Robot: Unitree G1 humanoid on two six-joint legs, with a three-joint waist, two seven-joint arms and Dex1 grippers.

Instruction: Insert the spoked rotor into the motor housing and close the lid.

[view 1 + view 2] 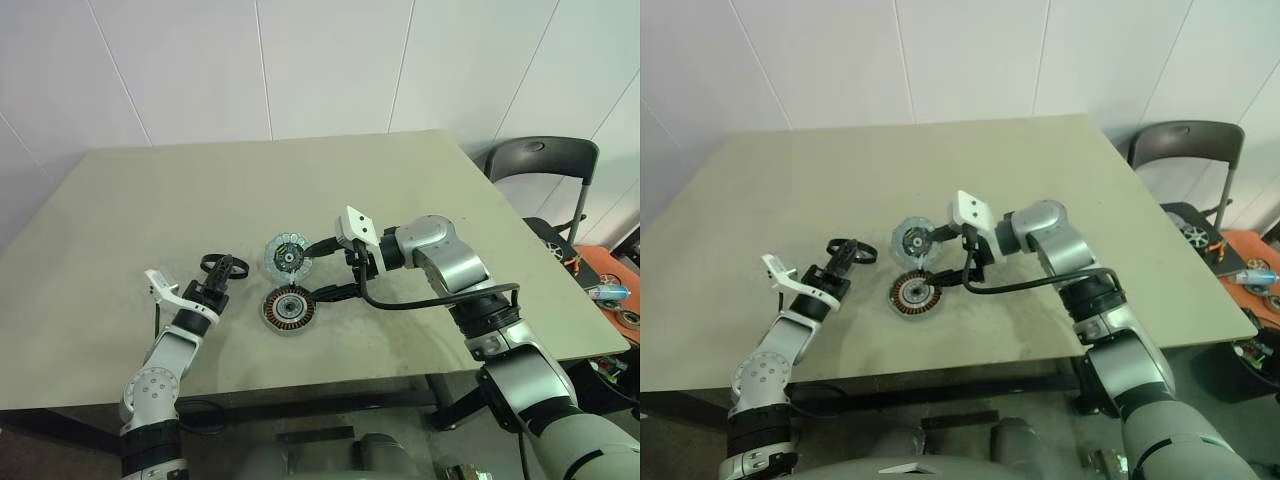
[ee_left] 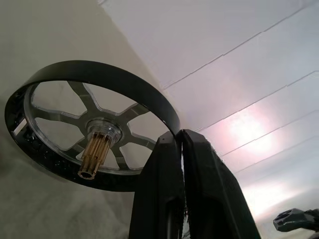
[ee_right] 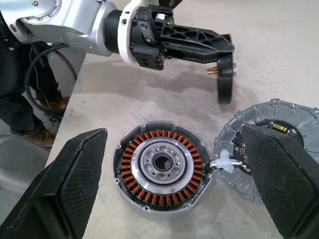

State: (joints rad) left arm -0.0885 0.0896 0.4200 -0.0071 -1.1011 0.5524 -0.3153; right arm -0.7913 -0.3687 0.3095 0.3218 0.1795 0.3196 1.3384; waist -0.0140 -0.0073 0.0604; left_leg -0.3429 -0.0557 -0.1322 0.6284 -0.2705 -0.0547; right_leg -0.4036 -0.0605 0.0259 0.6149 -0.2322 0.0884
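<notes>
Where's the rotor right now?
In the head views the rotor is pinched by its rim in the left gripper, above the table, left of the housing.

One spoked rotor is showing, standing on edge above the table. One motor housing is lying on that single table, with one lid lying open beside it. Two tools are working here: one left tool and one right tool. One dark chair is standing past the table's far corner.
</notes>
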